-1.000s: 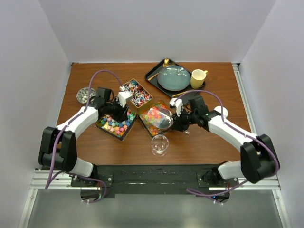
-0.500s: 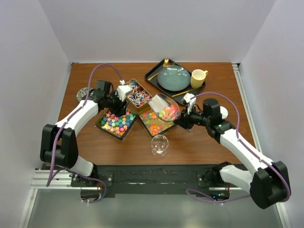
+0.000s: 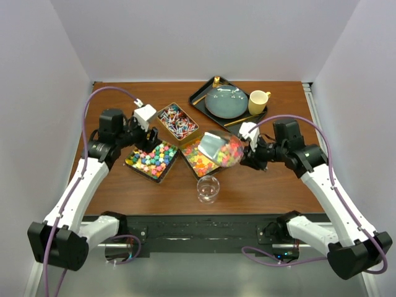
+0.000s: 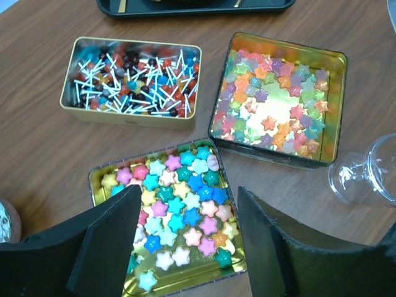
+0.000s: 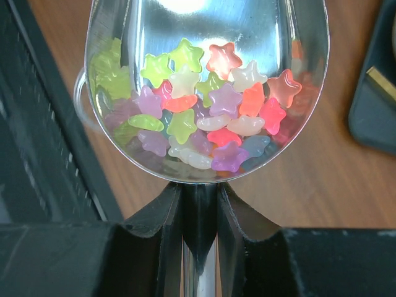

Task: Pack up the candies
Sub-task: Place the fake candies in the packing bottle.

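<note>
Three gold tins hold the candies: multicoloured stars (image 3: 151, 159) (image 4: 179, 210), translucent gummy stars (image 3: 195, 159) (image 4: 275, 102), and red-white-blue stick ones (image 3: 177, 121) (image 4: 133, 77). My left gripper (image 3: 150, 137) (image 4: 187, 201) hangs open above the multicoloured tin, with nothing between its fingers. My right gripper (image 3: 250, 154) (image 5: 199, 197) is shut on the handle of a metal scoop (image 3: 223, 148) (image 5: 207, 37). The scoop is full of gummy stars (image 5: 207, 111) and hovers right of the gummy tin. A small clear glass jar (image 3: 208, 189) (image 4: 371, 173) stands just in front of it.
At the back, a black tray (image 3: 199, 99) carries a blue-grey plate (image 3: 226, 102) and a yellow mug (image 3: 258, 102). A round patterned object (image 4: 5, 223) lies left of the multicoloured tin. White walls close the table on three sides.
My right gripper has lifted the scoop out of the gummy tin, loaded, and carried it right. My left gripper has drawn back from the tins and its jaws have opened wider.
</note>
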`<state>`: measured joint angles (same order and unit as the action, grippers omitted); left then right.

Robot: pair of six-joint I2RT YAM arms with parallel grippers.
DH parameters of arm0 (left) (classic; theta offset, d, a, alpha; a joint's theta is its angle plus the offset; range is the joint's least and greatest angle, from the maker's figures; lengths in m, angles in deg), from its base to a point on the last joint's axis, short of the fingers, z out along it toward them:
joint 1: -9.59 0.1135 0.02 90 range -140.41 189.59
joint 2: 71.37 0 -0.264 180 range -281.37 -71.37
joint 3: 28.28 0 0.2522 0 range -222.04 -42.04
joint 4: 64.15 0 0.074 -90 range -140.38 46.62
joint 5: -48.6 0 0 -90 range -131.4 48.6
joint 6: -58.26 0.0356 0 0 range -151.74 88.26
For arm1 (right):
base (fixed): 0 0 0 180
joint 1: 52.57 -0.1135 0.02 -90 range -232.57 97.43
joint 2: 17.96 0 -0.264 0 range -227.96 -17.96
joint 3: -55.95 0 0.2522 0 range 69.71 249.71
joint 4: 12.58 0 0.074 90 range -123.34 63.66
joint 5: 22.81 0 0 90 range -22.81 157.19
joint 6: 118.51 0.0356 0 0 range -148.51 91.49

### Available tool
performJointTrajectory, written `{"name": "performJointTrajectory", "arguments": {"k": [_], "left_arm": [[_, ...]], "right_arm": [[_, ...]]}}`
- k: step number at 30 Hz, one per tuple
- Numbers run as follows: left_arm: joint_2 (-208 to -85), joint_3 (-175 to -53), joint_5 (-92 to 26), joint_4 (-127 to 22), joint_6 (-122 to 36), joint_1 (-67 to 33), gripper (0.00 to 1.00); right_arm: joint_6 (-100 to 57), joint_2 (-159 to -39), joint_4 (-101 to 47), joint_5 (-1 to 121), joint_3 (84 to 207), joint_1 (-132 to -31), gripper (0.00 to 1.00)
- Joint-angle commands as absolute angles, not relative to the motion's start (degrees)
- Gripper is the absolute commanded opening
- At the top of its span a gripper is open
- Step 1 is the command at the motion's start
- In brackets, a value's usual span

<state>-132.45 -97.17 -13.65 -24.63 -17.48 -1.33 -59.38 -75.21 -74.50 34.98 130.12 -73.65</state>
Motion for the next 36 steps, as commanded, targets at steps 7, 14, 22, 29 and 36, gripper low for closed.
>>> {"name": "performJointTrajectory", "arguments": {"k": [7,14,22,29,36], "left_arm": [[-126.04,-89.76,-10.99,-28.67,-24.44,4.57,0.7],[-123.75,-86.78,-9.76,-31.84,-26.47,9.32,0.7],[-122.78,-84.84,-9.58,-31.75,-25.77,9.59,0.7],[-122.61,-84.4,-9.84,-32.63,-25.94,9.59,0.7],[-122.25,-83.7,-9.93,-33.24,-26.03,9.59,0.7]], "right_arm": [[-78.07,-72.71,-89.62,44.59,133.69,-73.58,0.0],[-84.49,-74.12,-91.73,48.74,136.95,-73.58,0.0],[-86.17,-75.88,-94.37,47.85,140.03,-74.89,0.0],[-85.47,-77.55,-94.98,51.1,140.03,-80.59,0.0],[-83.71,-79.57,-93.93,55.15,140.55,-85.0,0.0]]}}
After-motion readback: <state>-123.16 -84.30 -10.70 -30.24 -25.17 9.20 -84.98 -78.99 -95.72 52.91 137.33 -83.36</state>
